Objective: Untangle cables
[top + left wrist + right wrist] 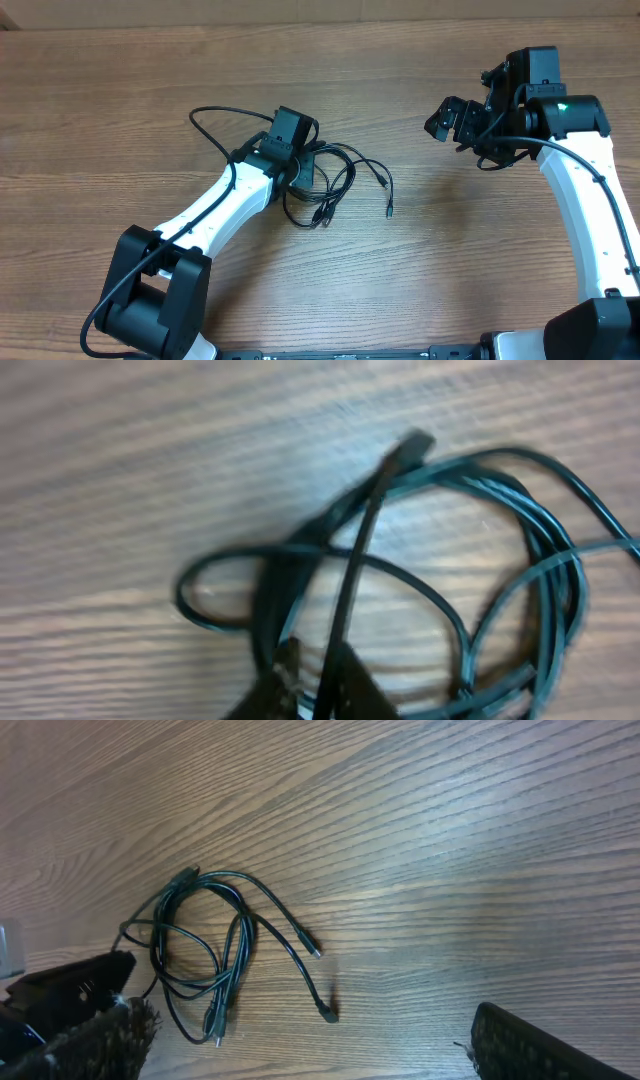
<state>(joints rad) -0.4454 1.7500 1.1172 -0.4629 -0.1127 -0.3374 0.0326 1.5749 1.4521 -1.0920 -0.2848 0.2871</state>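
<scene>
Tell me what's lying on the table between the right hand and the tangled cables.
Nothing: in the overhead view, only bare wooden table separates the right hand from the cables, whose loose plug ends lie nearest it.

A brown wooden tabletop (420, 290) with fine wavy grain is being shown in all three views, and soft light is being reflected off its surface. Along its far edge in the overhead view, a paler tan strip (200, 10) is being shown; its material cannot be told.
</scene>
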